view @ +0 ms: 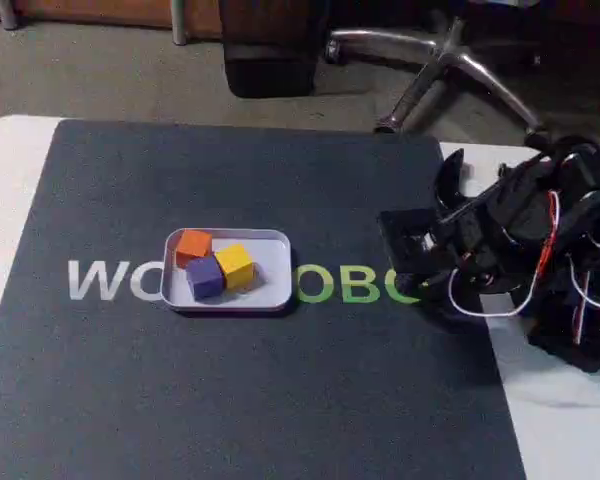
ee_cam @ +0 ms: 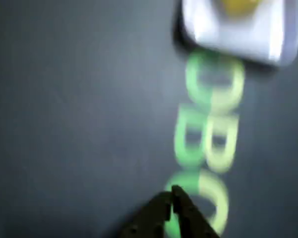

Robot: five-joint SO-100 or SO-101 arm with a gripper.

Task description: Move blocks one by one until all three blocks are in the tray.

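Fixed view, left to right: tabletop (view: 5, 190) under dark mat (view: 230, 400); tray (view: 270, 275) mid-mat, holding orange block (view: 193, 246), purple block (view: 205, 277) and yellow block (view: 235, 265), clustered and touching; arm (view: 540, 250) folded at right edge. Wrist view, blurred: tool (ee_cam: 171, 196) tips together, empty, above green lettering (ee_cam: 208, 129); tray at top right.
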